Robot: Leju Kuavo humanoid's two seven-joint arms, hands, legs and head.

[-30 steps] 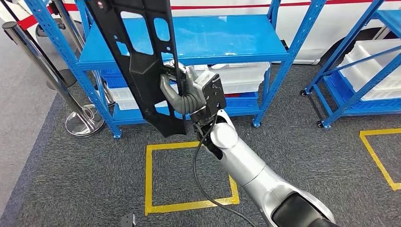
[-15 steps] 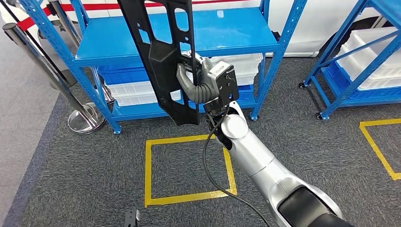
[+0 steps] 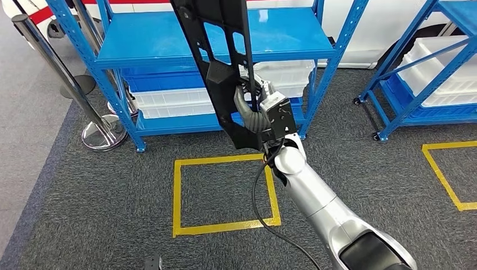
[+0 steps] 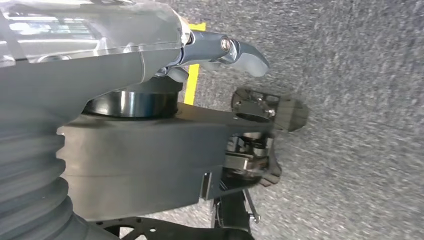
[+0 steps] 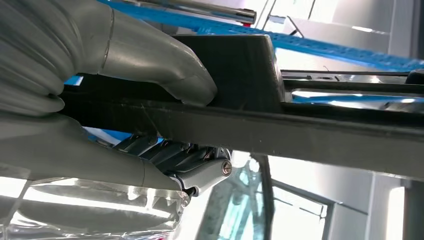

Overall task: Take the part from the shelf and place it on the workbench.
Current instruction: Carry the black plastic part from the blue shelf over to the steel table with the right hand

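Carrying of the part, seen near to far. Nearest, the silver right arm (image 3: 315, 197) is raised fwd over a yellow floor square (image 3: 224, 194) taped on grey carpet. At its end the right hand (image 3: 254, 109) is clamped on the part (image 3: 225, 62), a long black perforated panel held near upright and tilted slightly; in the right wrist view the thumb (image 5: 165, 67) is pressed on one face of the part's edge and the fingers (image 5: 160, 152) are curled under the other. The left hand (image 4: 235, 50) is seen in the left wrist view hanging over carpet; nothing is seen in it, and its fingers are apart. Beyond the part a blue shelf (image 3: 169, 45) is seen, w/ white bins (image 3: 169, 104) on its lower level; a second blue rack (image 3: 427, 84) stands to the right, chrome stanchions (image 3: 101, 132) to the left.

Step judged: part is off the shelf and held in the air; transport phase. No worktop is visible, so the next move is judged to call for a turn toward it w/ the grip kept firm and the long panel kept clear of the shelf uprights.
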